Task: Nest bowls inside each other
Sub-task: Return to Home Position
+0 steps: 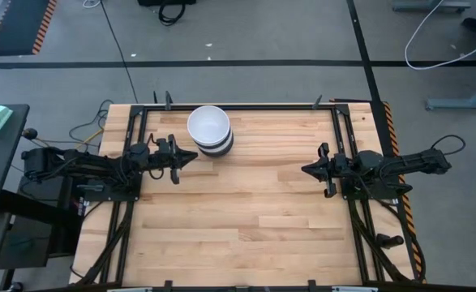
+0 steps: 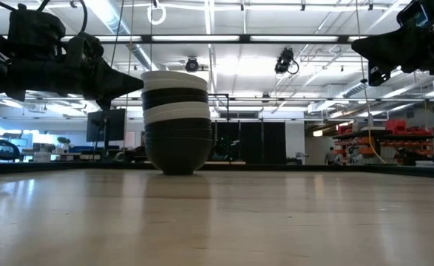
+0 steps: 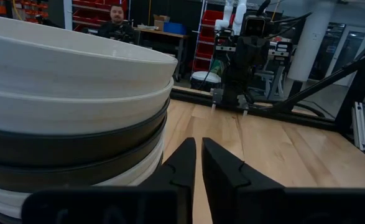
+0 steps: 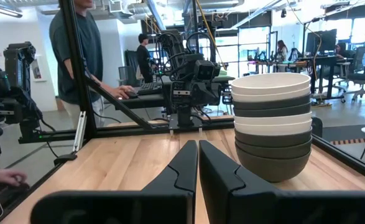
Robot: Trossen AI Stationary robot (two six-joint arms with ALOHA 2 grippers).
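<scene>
**Q:** Where is the work item?

**A:** The stack of bowls point(image 1: 211, 130) stands upright on the wooden table point(image 1: 246, 227). It is at 11 o'clock from the table centre, near the rail at the 12 o'clock edge. A white bowl is on top, white and black bands lie below it, and black bowls form the base. No loose bowl is in view.

**Q:** What is the end effector state?

**A:** The left gripper point(image 1: 189, 157) is at 7 o'clock of the stack, just beside it and not touching. Its fingers are pressed nearly together and hold nothing. The right gripper point(image 1: 306, 169) is at 4 o'clock of the stack and well apart from it. It is also closed to a narrow slit and empty.

**Q:** How will the stack handle?

**A:** The bowls look rigid, smooth and glossy, so expect a slippery surface and possible chipping on impact. The full stack is probably much heavier than one bowl. It is tall on a narrow foot, so a sideways push at the rim could tip it. To take hold, pinch the top bowl's rim, with one finger inside and one outside.

**Q:** What clearance is there?

**A:** The table is bare wood from the centre to 6 o'clock. Metal rails border the table. The left arm has the least margin and should move off toward 9 o'clock, away from the stack.
</scene>
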